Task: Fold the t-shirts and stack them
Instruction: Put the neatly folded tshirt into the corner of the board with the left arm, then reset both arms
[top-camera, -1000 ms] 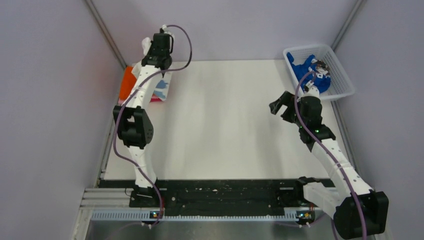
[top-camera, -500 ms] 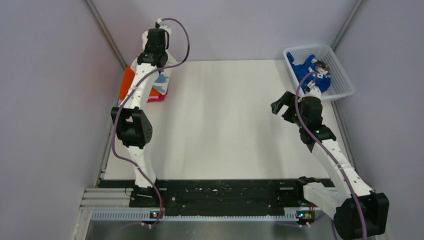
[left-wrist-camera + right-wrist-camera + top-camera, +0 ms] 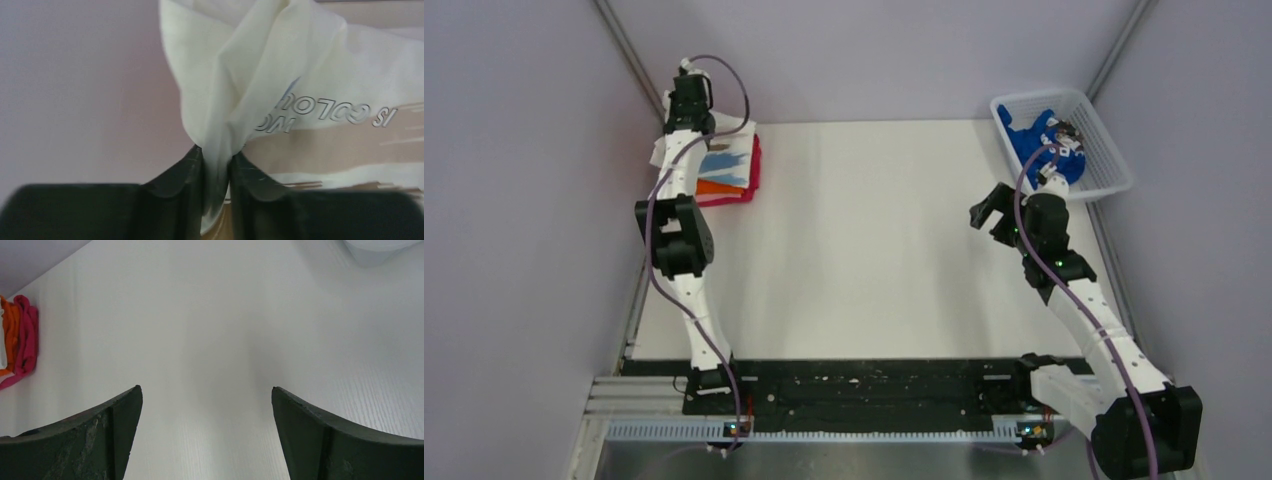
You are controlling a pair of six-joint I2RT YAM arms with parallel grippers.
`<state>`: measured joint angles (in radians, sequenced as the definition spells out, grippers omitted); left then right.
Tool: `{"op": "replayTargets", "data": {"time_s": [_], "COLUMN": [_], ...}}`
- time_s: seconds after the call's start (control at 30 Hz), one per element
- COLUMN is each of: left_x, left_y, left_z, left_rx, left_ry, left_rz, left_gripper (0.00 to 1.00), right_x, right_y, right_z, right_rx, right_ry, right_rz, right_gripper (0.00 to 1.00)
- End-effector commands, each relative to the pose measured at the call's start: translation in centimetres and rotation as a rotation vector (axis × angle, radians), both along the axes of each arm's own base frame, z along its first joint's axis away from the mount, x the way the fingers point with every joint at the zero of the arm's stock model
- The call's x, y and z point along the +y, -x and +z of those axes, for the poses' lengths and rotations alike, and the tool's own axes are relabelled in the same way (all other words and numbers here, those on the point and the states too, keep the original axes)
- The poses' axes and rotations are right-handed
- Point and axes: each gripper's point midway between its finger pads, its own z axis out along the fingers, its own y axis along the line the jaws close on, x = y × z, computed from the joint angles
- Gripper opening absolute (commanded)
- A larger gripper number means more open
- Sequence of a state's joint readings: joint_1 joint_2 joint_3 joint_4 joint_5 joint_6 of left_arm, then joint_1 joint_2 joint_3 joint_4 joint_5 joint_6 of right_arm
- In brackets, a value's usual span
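A stack of t-shirts lies at the table's far left: a white tee (image 3: 727, 160) with blue and brown print on top, an orange tee (image 3: 714, 187) under it, and a pink tee (image 3: 750, 178) at the bottom. My left gripper (image 3: 686, 108) is at the stack's far left corner by the wall. In the left wrist view it (image 3: 216, 152) is opening around a bunched edge of the white tee (image 3: 310, 65). A blue tee (image 3: 1036, 143) lies crumpled in the basket. My right gripper (image 3: 990, 205) hangs open over bare table, holding nothing (image 3: 206, 390).
The white mesh basket (image 3: 1108, 150) stands at the table's far right corner, right behind my right arm. Purple walls close in the left, back and right sides. The pink tee (image 3: 27, 335) and orange tee (image 3: 10, 335) show at the right wrist view's left edge.
My left gripper has swung left toward the wall with the white tee's edge in it. The white tee now lies spread over the orange and pink ones. The right arm has barely moved.
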<state>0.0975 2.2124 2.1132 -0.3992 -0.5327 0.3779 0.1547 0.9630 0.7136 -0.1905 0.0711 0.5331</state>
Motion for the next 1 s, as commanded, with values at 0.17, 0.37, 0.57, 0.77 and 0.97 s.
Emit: {"op": "replayTargets", "data": {"time_s": [0.17, 0.37, 0.57, 0.77, 0.97], "left_x": [2.1, -3.8, -17.2, -27.2, -26.9], "left_y": [-0.5, 2.7, 10.7, 22.6, 29.7], "left_z": [7.5, 10.5, 8.3, 3.0, -6.9], "left_rx": [-0.310, -0.376, -0.402, -0.401, -0.191], "left_ry": [0.089, 0.442, 0.910, 1.051, 1.085], "left_rz": [0.100, -0.005, -0.338, -0.541, -0.410], "left_gripper": [0.99, 0.99, 0.99, 0.99, 0.99], "right_x": [-0.8, -0.9, -1.0, -0.9, -1.0], "right_y": [0.2, 1.4, 3.3, 5.6, 7.8], "right_z": [1.1, 1.1, -0.3, -3.1, -7.0], "right_rx": [-0.017, -0.020, 0.010, 0.069, 0.139], "right_ry": [0.026, 0.003, -0.012, -0.033, -0.062], "right_rz": [-0.029, -0.037, -0.040, -0.031, -0.049], "right_gripper": [0.99, 0.99, 0.99, 0.99, 0.99]}}
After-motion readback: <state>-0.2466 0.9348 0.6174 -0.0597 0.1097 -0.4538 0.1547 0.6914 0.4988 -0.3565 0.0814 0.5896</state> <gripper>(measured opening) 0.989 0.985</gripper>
